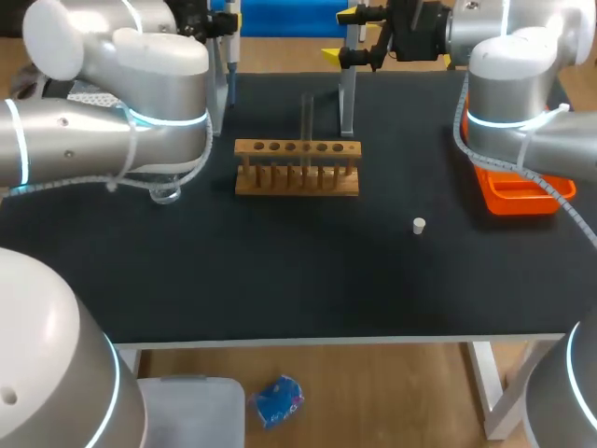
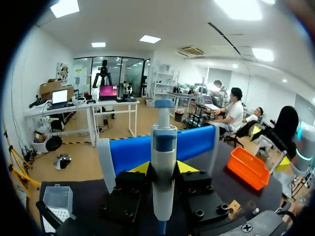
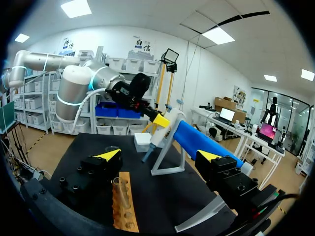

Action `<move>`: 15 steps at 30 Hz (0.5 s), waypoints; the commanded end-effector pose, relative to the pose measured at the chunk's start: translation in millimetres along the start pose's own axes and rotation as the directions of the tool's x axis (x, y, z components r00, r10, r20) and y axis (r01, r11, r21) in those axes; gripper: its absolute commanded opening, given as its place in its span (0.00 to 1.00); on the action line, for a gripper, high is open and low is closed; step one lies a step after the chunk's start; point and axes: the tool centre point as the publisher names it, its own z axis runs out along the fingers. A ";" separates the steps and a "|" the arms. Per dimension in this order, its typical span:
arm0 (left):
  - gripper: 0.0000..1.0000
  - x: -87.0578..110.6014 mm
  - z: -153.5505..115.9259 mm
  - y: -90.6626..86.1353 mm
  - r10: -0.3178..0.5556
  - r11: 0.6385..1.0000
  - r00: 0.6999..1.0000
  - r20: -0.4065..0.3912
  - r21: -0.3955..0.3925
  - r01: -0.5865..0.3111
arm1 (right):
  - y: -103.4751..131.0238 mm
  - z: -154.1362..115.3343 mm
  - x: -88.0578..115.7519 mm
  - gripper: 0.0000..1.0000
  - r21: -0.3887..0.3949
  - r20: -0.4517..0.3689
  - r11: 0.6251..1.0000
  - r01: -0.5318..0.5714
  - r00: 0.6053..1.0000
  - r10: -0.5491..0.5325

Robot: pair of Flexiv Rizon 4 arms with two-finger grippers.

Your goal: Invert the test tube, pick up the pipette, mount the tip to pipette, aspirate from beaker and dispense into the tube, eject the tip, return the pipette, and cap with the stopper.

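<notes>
My left gripper point(image 2: 162, 168) is shut on the grey-white pipette point(image 2: 164, 142), which stands upright between its yellow tips, just in front of the blue bar of the pipette stand point(image 2: 197, 140). In the head view this gripper point(image 1: 224, 26) and the pipette point(image 1: 231, 42) are at the table's back left. A clear test tube point(image 1: 306, 119) stands upright in the wooden rack point(image 1: 297, 168). The white stopper point(image 1: 419, 225) lies on the mat to the rack's right. My right gripper point(image 1: 347, 35) is open at the back, by the stand point(image 1: 347, 98). In the right wrist view its open fingers point(image 3: 109, 154) hold nothing, with the rack point(image 3: 125, 209) and tube point(image 3: 118, 184) below.
An orange bin point(image 1: 518, 194) sits at the right edge under my right arm. A tip box point(image 2: 58, 199) stands on the mat beside the left gripper. A clear glass vessel point(image 1: 166, 193) shows partly under my left arm.
</notes>
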 end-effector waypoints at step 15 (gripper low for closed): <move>0.00 -13.3 25.4 -2.3 -0.032 0.999 0.994 0.104 -0.027 0.035 | -0.2 -0.2 -0.5 1.00 0.000 -0.002 1.000 0.000 1.000 0.000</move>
